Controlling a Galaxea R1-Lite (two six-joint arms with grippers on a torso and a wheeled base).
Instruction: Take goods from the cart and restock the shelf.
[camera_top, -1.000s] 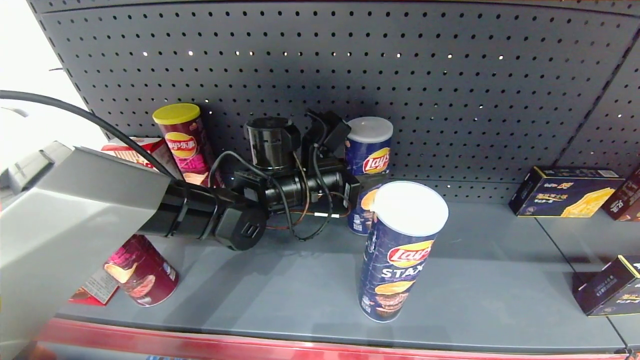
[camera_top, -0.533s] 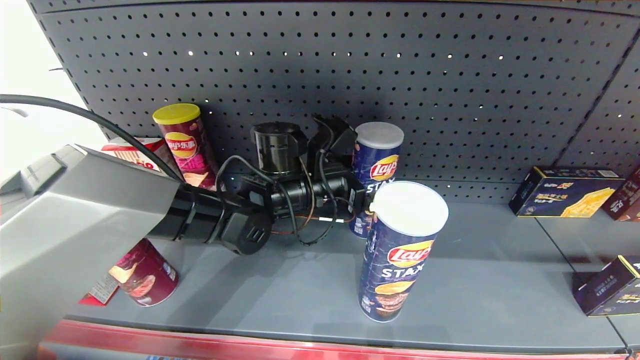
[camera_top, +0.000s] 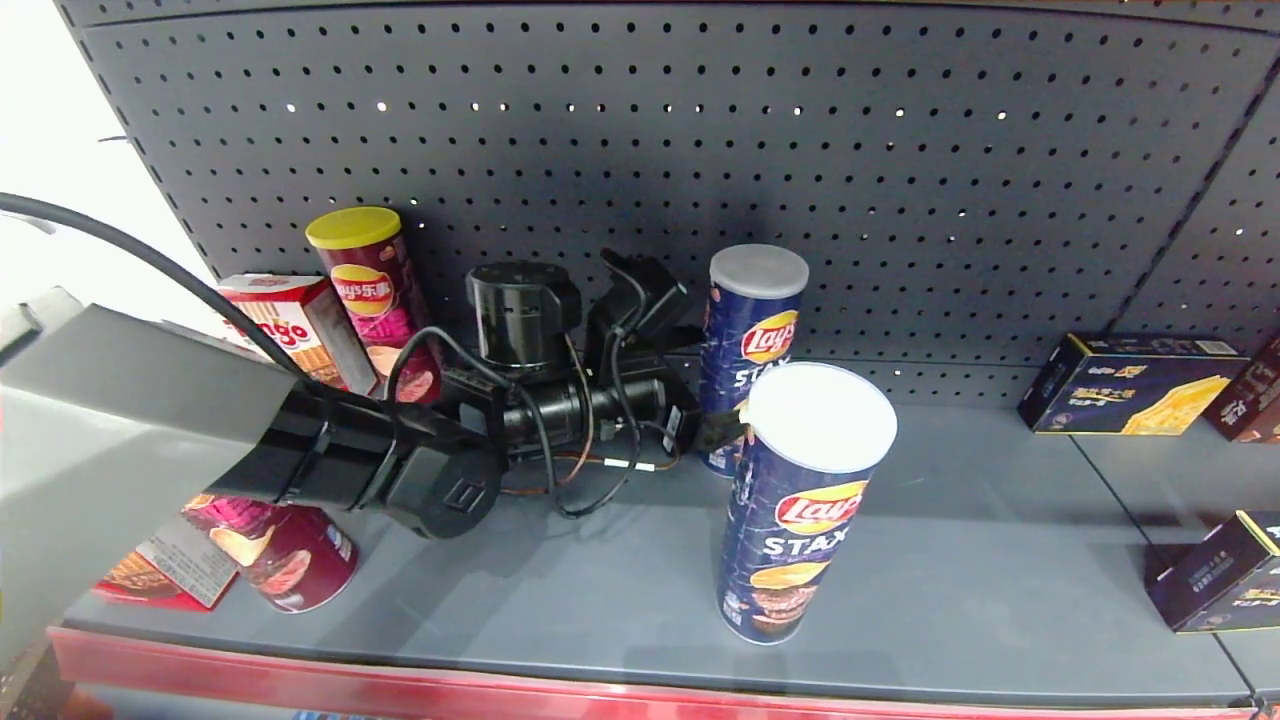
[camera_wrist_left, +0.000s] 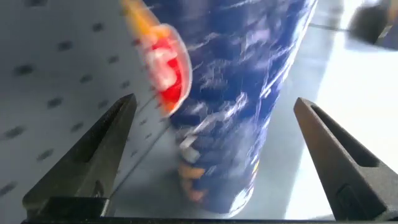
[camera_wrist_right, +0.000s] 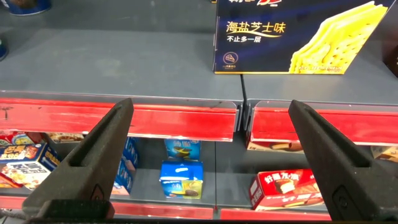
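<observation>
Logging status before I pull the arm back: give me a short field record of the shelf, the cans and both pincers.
left pincer: open, fingers either side of the rear blue can, not touching it
rear blue can: upright, by the pegboard
front blue can: upright, white lid, nearer the shelf edge
maroon can: upright, yellow lid, rear left
right pincer: open, holding nothing, facing lower shelves
shelf: grey, dark boxes at its right
</observation>
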